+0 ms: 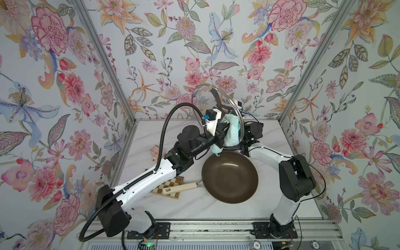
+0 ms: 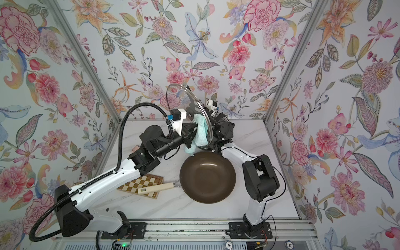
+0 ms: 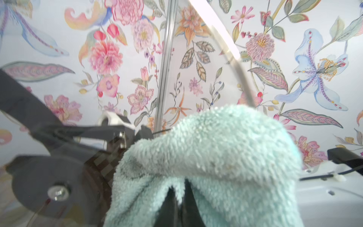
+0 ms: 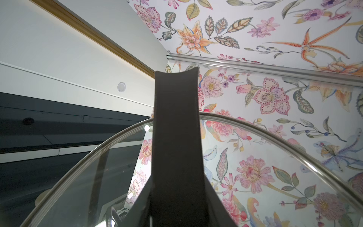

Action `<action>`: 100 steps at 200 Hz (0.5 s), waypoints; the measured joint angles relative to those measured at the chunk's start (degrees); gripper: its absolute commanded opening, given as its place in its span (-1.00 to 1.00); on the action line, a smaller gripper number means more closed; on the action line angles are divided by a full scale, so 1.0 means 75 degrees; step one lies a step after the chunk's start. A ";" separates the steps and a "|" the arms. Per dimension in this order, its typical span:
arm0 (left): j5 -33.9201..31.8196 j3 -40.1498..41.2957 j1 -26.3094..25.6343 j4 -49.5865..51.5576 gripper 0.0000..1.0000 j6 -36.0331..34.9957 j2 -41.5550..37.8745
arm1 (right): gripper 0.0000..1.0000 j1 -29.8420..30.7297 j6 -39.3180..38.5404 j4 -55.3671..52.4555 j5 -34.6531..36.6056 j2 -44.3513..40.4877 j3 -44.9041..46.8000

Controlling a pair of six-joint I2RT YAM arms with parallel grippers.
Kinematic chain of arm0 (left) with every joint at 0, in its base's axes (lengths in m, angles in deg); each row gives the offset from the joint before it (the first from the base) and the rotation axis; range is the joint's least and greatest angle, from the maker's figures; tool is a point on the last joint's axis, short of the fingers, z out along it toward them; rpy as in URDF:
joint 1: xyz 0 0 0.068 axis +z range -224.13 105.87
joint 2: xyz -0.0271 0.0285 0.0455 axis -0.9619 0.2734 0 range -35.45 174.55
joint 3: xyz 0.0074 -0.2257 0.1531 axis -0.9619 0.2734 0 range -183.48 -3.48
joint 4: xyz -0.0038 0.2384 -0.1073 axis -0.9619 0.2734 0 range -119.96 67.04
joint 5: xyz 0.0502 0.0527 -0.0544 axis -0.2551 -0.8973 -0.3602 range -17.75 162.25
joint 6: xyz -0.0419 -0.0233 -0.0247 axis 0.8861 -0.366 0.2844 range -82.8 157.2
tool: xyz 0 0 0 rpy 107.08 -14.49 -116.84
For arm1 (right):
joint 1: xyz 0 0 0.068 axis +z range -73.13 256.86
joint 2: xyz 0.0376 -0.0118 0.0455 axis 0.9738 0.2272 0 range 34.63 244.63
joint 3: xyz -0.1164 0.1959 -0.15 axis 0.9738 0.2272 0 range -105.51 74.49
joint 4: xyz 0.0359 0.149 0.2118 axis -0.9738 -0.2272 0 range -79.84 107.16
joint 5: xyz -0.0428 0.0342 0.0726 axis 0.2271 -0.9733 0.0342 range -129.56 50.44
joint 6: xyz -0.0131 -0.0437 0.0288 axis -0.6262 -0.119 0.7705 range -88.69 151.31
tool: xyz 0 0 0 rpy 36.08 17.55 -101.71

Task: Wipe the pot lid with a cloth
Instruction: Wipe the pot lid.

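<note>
The pot lid [image 1: 205,97] [image 2: 179,97] is clear glass with a metal rim, and it stands on edge in the air above the table's back. My right gripper [image 4: 176,212] is shut on the lid's black handle [image 4: 175,121] from the lid's far side. The cloth [image 1: 231,129] [image 2: 201,132] [image 3: 216,147] is a mint-green terry towel, bunched and pinched in my left gripper [image 3: 177,188], which is shut on it. The cloth presses against the near face of the glass by the lid's lower rim, and a corner hangs down toward the pan.
A dark brown frying pan [image 1: 229,177] [image 2: 207,177] with a cream handle [image 1: 179,188] lies below the lid. Its handle rests on a small chessboard [image 1: 168,188] [image 2: 140,184]. A pink blocky object [image 1: 155,151] sits behind my left arm. Floral walls enclose three sides.
</note>
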 measured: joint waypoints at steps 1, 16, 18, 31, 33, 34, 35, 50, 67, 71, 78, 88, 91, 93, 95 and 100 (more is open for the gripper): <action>-0.0009 -0.0012 0.0006 0.0000 -1.00 -0.0012 -0.0009 | -1.00 0.0006 -0.0009 -0.0006 -0.0003 0.0000 0.0012; -0.0227 -0.0219 0.0143 -0.0015 -1.00 -0.0160 -0.0239 | -1.00 0.0140 -0.0090 -0.0029 -0.0050 -0.0026 0.0300; -0.0251 -0.0230 0.0163 -0.0015 -1.00 -0.0169 -0.0259 | -1.00 0.0152 -0.0105 -0.0035 -0.0050 -0.0029 0.0341; -0.0382 -0.0312 0.0399 0.0006 -1.00 -0.0221 -0.0434 | -1.00 0.0224 -0.0134 -0.0163 -0.0058 -0.0076 0.0653; -0.0379 -0.0312 0.0437 0.0015 -1.00 -0.0224 -0.0455 | -1.00 0.0233 -0.0137 -0.0198 -0.0061 -0.0082 0.0699; -0.0379 -0.0312 0.0446 0.0015 -1.00 -0.0224 -0.0460 | -1.00 0.0233 -0.0134 -0.0207 -0.0058 -0.0087 0.0711; -0.0382 -0.0312 0.0458 0.0017 -1.00 -0.0224 -0.0466 | -1.00 0.0233 -0.0137 -0.0224 -0.0058 -0.0093 0.0737; -0.0248 -0.0309 0.0580 0.0064 -1.00 -0.0216 -0.0460 | -1.00 0.0239 -0.0146 -0.0411 -0.0047 -0.0140 0.0866; 0.0076 -0.0309 0.0446 0.0073 -1.00 -0.0230 -0.0312 | -1.00 0.0169 -0.0195 -0.0478 -0.0058 -0.0146 0.0793; 0.0146 -0.0309 0.0367 0.0087 -1.00 -0.0245 -0.0274 | -1.00 0.0146 -0.0201 -0.0525 -0.0076 -0.0143 0.0734; 0.0294 -0.0309 0.0210 0.0117 -1.00 -0.0256 -0.0198 | -1.00 0.0111 -0.0201 -0.0629 -0.0093 -0.0128 0.0557; 0.0513 -0.0280 -0.0052 0.0181 -1.00 -0.0306 -0.0102 | -1.00 0.0076 -0.0192 -0.0670 -0.0125 -0.0061 0.0216; 0.0565 -0.0256 -0.0131 0.0201 -1.00 -0.0312 -0.0082 | -1.00 0.0067 -0.0192 -0.0682 -0.0134 -0.0041 0.0102; 0.0600 -0.0248 -0.0163 0.0213 -1.00 -0.0318 -0.0073 | -1.00 0.0061 -0.0192 -0.0685 -0.0137 -0.0032 0.0044; 0.0647 -0.0224 -0.0216 0.0239 -1.00 -0.0341 -0.0058 | -1.00 0.0061 -0.0189 -0.0685 -0.0152 -0.0009 -0.0050; 0.0717 -0.0178 -0.0303 0.0274 -1.00 -0.0361 -0.0041 | -1.00 0.0047 -0.0189 -0.0673 -0.0169 0.0020 -0.0236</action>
